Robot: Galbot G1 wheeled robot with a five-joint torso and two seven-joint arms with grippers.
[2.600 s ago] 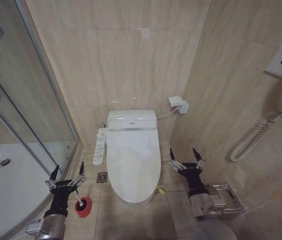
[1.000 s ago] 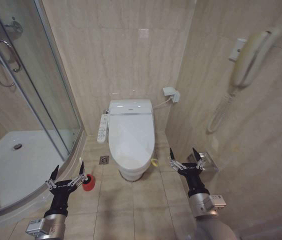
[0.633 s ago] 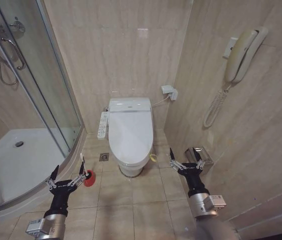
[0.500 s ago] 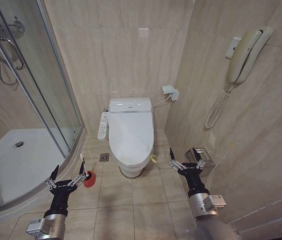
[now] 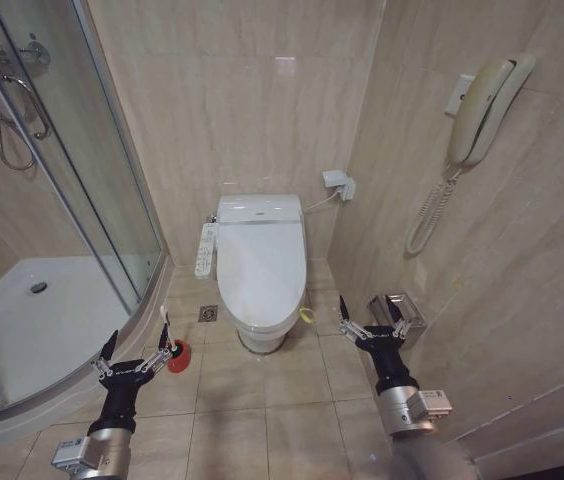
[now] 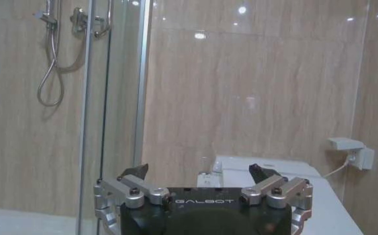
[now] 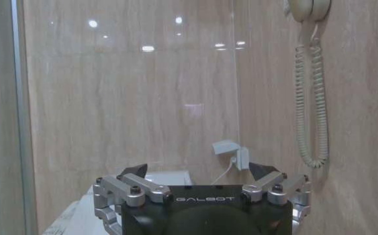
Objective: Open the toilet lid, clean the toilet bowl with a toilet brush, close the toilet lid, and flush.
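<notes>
The toilet bowl [image 5: 259, 335] sits against the back wall with the toilet lid [image 5: 262, 270] down on it. The toilet brush [image 5: 174, 353] stands on the floor to its left, near the shower tray [image 5: 22, 330]. A wall phone [image 5: 482, 105] hangs on the right.

The right end effector [image 7: 198, 172] sits low in the right wrist view, its two dark fingers [image 7: 134, 171] spread wide apart with nothing between them. Beyond it stands a beige tiled wall [image 7: 130, 98]. A wall phone [image 7: 306, 9] hangs near the corner, its coiled cord [image 7: 310, 107] dangling. A small white wall box [image 7: 231, 151] sits between the fingertips, farther off.
</notes>
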